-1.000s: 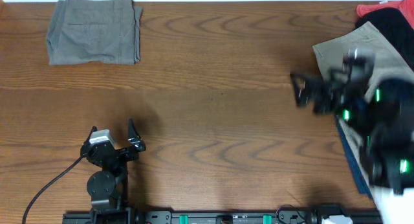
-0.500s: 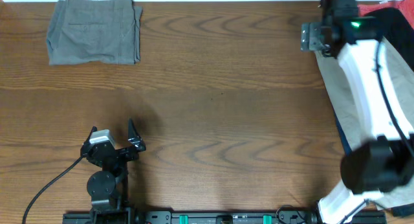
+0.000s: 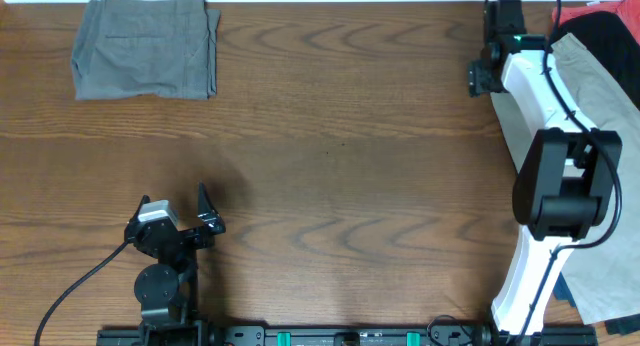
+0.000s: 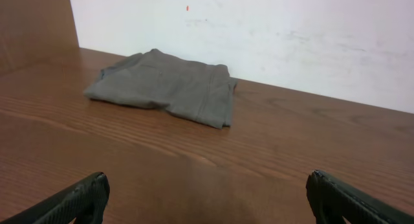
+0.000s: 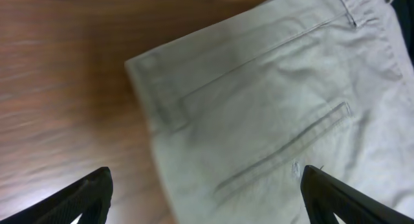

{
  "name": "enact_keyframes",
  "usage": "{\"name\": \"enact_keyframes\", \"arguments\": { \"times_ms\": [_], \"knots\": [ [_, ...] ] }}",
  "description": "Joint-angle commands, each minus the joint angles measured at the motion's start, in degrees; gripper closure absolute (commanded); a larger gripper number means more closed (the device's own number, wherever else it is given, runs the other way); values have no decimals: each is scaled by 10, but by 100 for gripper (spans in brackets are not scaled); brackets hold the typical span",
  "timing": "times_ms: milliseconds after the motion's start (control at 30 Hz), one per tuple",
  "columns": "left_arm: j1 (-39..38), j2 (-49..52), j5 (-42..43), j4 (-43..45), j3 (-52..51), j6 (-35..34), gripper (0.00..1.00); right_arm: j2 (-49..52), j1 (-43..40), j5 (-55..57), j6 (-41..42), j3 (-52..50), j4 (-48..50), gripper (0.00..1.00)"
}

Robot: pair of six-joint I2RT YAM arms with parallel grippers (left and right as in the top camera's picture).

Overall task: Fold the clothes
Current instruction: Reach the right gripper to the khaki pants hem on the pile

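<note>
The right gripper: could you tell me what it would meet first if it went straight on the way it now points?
Most likely the khaki shorts: the right gripper, jaws open, points at their cloth near the slit pocket. How far off the cloth lies is unclear.

Jaws spread wide above khaki shorts on wooden table, perhaps not touching.

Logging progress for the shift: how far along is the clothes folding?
Done: one grey garment lies folded at the far-left corner. In hand: the right gripper, open, hovers over the khaki shorts, gripping nothing. To do: those shorts, a black garment and a red garment. The left gripper is open.
</note>
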Motion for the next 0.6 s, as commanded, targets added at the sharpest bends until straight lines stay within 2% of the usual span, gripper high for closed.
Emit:
{"name": "enact_keyframes", "arguments": {
  "times_ms": [0, 333, 567],
  "knots": [
    [0, -3, -6, -14, -16, 9, 2, 19, -17, -27, -31, 14, 4, 10],
    [0, -3, -6, -14, -16, 9, 2, 65, -23, -51, -57, 14, 22, 8],
    [0, -3, -6, -14, -16, 9, 2, 79, -24, -30, -56, 14, 25, 27]
  ]
}}
